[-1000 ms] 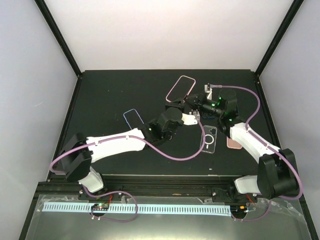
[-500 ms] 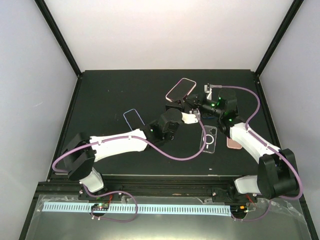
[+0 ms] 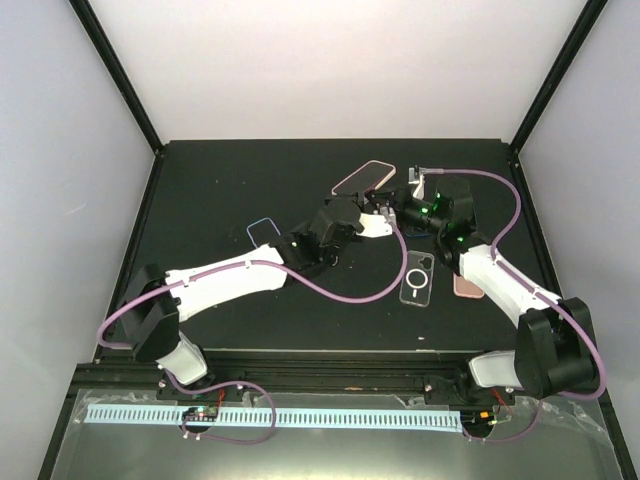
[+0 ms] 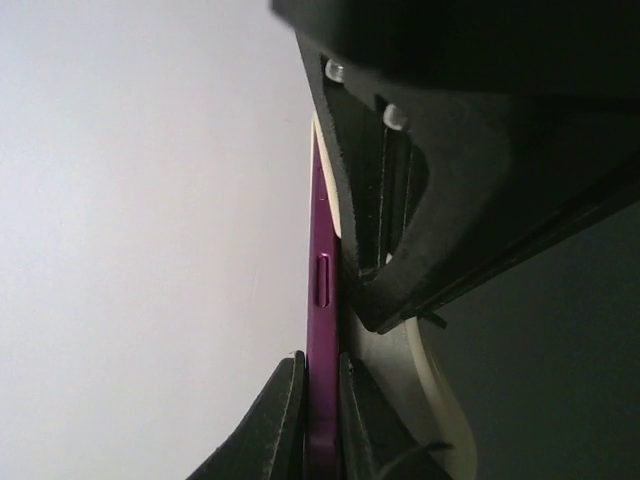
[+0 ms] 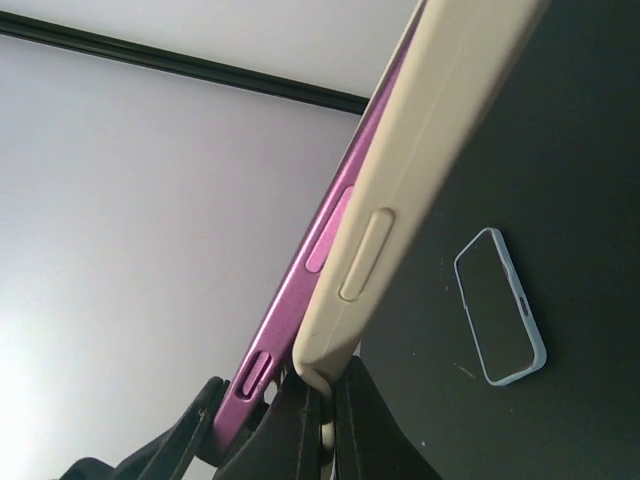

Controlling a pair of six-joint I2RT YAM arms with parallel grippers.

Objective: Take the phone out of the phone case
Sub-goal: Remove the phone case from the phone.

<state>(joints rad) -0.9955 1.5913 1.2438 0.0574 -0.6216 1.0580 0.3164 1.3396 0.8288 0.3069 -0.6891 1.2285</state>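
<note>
Phone [image 4: 322, 300], magenta along its edge, hangs above the far middle of the bench [image 3: 220, 190], caught between my two sets of jaws and partly out of its cream case [image 5: 440, 150].

Nearest to my bases, right of centre, a clear case [image 3: 417, 277] lies flat on the bench. The only marking I can make out on it is a white ring. Just beside it on the right a pink slab [image 3: 468, 287] lies half hidden under my right arm, so I cannot tell whether it is a phone or a case. Left of centre and a little farther back lies a light-blue case [image 3: 262, 230], flat and well apart from the others.

Beyond these, my left jaws are clamped on the phone's thin edge, one dark fingertip [image 4: 278, 425] pressed against each face, just below a side button. My right jaws are pinched together on the end of the cream case, fingertips [image 5: 300, 425] touching its rim. There the magenta edge stands away from the cream shell. Farther along, the two run close together, the phone's side buttons showing beside the raised button shape moulded into the case.
</note>
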